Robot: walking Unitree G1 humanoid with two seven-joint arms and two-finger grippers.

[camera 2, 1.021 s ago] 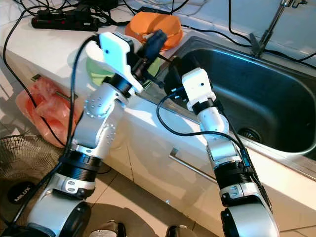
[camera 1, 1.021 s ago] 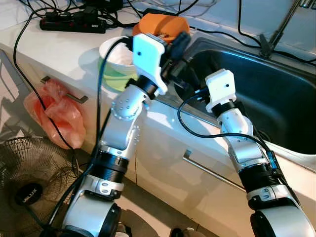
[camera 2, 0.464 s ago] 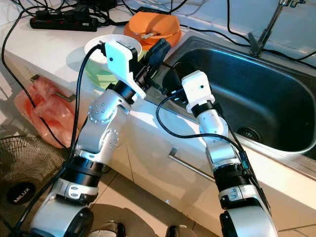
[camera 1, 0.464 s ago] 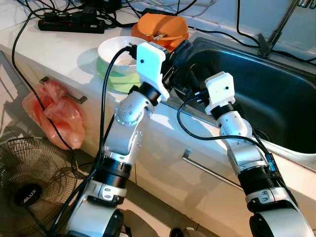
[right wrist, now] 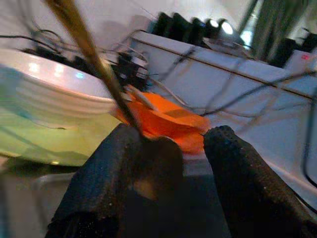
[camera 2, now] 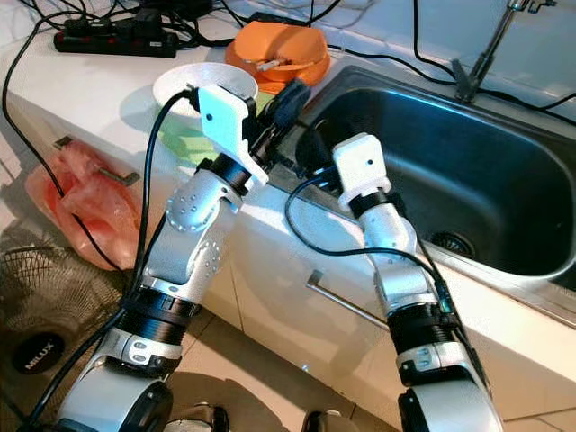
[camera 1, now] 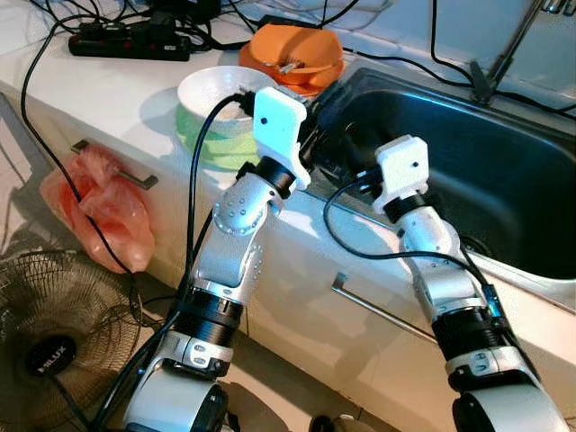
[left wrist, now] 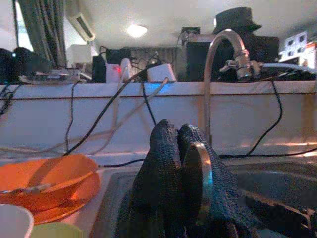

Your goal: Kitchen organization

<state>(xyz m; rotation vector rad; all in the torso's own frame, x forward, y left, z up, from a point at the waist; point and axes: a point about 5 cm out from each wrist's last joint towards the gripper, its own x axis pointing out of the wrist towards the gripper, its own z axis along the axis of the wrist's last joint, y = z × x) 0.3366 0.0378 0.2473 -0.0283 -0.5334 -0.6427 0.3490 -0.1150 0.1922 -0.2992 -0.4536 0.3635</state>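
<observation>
Both grippers are being held over the near-left corner of the sink (camera 1: 504,171).

The left gripper (camera 2: 286,97) is being kept with its fingers (left wrist: 171,163) pressed together around a curved metal piece (left wrist: 200,173). The right gripper (right wrist: 171,148) is being held with its fingers (right wrist: 237,168) spread apart, a thin metal handle (right wrist: 94,54) lying against one finger. A white-and-green bowl (camera 1: 214,108) and an orange bowl (camera 1: 292,54) are sitting on the counter (camera 1: 99,90) beside the sink.

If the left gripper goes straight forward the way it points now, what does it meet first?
Probably the faucet. In the left wrist view the left gripper points across the sink toward the faucet's curved pipe and the white wall behind it. Depth is unclear, so the way may be free for some distance.
</observation>
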